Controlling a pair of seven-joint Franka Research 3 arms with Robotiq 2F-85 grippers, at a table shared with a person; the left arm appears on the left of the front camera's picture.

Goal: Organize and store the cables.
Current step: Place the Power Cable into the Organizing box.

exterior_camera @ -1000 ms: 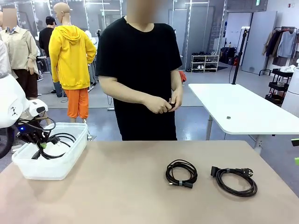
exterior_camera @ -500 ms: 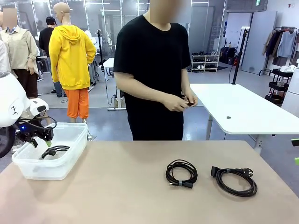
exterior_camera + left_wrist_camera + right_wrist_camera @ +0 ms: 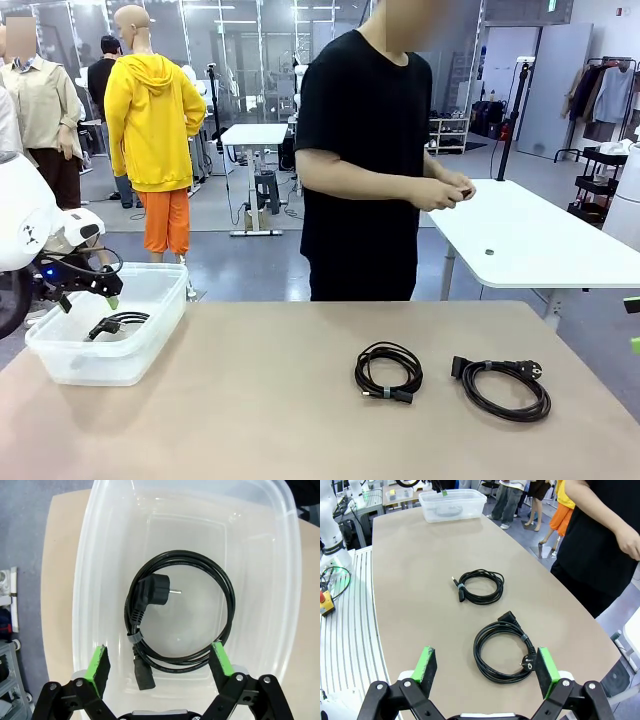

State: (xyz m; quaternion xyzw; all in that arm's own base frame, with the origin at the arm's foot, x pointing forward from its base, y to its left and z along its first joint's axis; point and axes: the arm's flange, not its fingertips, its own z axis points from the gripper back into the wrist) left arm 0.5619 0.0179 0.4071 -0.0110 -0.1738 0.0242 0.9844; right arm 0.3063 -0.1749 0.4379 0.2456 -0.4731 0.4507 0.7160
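Front: left tool (image 3: 90, 300) open, empty, above bin (image 3: 160, 275). Stored coil (image 3: 118, 322) lies in the bin just below the tool.

Left wrist: pads spread wide, stored coil beneath them, not touching.

Right wrist: right tool (image 3: 485, 666) open, empty. Plug coil (image 3: 479, 652) on table right under it, small coil (image 3: 480, 586) farther ahead.

Risk: pinching one strand could unwind the loops, and a trailing plug could catch the bin rim.

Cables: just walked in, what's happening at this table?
The left gripper hangs over the clear plastic bin, fingers open, with one coiled power cable lying inside. Two more coils lie on the table: a thin cable in the middle and a power cable with a round plug to its right. The right gripper, also open, hovers near that one. The person opposite fiddles with something small in both hands.
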